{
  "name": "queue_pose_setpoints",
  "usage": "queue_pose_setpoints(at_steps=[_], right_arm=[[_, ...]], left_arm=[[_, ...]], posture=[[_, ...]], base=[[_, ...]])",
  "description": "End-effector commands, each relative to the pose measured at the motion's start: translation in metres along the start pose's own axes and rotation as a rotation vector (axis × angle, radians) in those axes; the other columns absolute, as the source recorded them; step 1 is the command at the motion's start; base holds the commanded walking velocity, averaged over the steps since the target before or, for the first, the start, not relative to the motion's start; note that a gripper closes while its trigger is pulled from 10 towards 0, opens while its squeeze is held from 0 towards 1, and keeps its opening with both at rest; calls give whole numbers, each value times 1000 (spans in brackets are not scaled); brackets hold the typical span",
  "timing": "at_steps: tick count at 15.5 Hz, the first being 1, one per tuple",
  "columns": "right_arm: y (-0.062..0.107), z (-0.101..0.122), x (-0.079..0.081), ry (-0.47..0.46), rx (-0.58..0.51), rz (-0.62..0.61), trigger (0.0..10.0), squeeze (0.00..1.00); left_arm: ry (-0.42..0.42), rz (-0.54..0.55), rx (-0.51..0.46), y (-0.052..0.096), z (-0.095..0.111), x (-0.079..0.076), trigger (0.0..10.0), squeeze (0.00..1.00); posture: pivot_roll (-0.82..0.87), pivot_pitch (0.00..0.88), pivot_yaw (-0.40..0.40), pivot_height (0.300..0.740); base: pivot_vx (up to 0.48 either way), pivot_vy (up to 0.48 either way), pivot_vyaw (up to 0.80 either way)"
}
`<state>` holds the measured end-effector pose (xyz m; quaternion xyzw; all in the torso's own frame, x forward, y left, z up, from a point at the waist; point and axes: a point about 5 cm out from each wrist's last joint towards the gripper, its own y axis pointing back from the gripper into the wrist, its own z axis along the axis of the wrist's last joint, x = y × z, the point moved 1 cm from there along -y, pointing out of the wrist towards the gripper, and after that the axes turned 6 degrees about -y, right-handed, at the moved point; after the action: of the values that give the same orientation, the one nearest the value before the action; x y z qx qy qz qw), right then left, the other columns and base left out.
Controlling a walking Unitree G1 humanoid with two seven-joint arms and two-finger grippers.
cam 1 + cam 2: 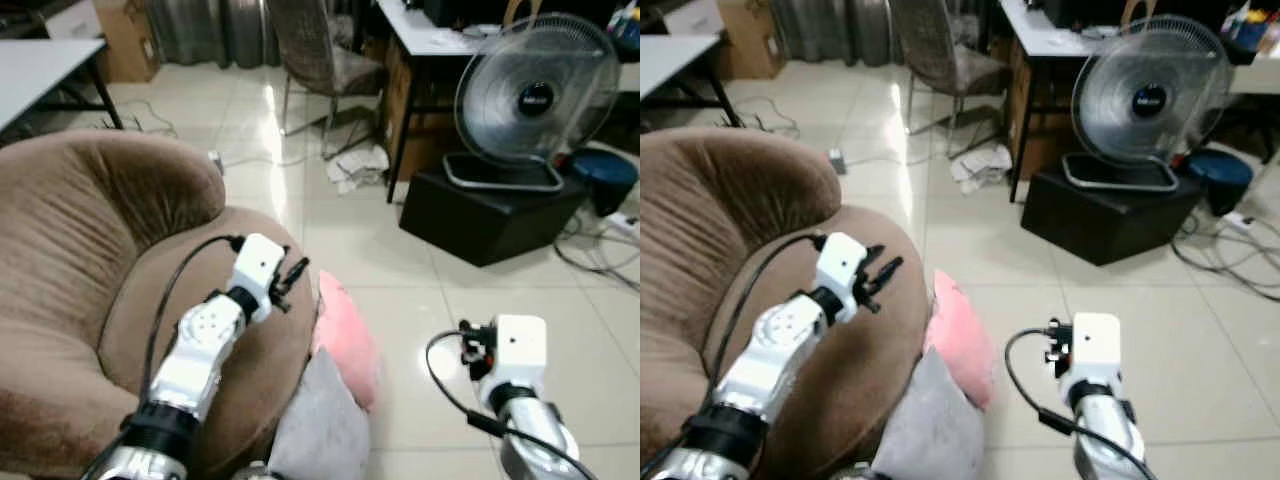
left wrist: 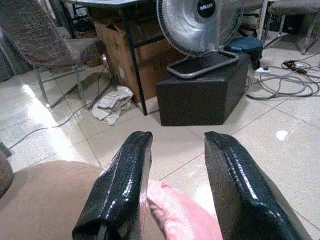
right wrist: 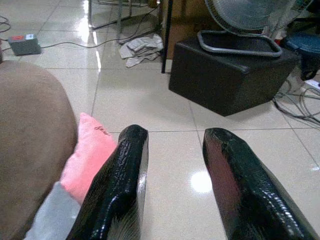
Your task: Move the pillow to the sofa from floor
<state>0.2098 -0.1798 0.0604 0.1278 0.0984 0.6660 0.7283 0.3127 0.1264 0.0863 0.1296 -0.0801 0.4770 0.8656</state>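
Pink pillow (image 1: 345,340) on floor (image 1: 450,300), leaning against brown sofa (image 1: 90,260), just below left gripper (image 1: 296,272), jaws apart, empty. Right gripper (image 3: 172,180) jaws apart too. Lower left, grab the pillow's top edge.

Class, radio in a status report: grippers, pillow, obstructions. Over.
Left gripper open over sofa seat's front edge; right gripper open above floor. Pink pillow on floor against sofa, ungripped. Grey cushion leaning beside it.
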Motion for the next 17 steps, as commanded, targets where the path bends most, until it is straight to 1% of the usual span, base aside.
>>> queue_pose_setpoints(at_steps=[1, 5, 10, 11, 13, 17], right_arm=[[0, 3, 1, 1, -6, 4, 10000, 0], [0, 2, 1, 3, 3, 1, 10000, 0], [0, 1, 1, 2, 10, -1, 10000, 0], [0, 0, 1, 3, 13, 0, 10000, 0], [1, 0, 1, 4, 17, 0, 10000, 0], [0, -2, 2, 2, 27, 4, 10000, 0]], left_arm=[[-1, -2, 1, 1, 1, 0, 10000, 0], [-7, -6, 6, 1, 0, -1, 10000, 0], [-13, -6, 10, 1, 0, 0, 10000, 0], [-15, -8, 9, 1, 0, -1, 10000, 0], [-16, -9, 8, 0, 0, -1, 10000, 0], [-8, -10, 2, 0, 1, -1, 10000, 0]], posture=[[-54, 17, 8, 700], [-54, 21, 8, 655], [-54, 22, 9, 610], [-54, 22, 9, 595], [-54, 23, 8, 586], [-52, 25, 8, 586]], base=[[0, 0, 0], [0, 0, 0], [0, 0, 0], [0, 0, 0], [0, 0, 0], [0, 0, 0]])
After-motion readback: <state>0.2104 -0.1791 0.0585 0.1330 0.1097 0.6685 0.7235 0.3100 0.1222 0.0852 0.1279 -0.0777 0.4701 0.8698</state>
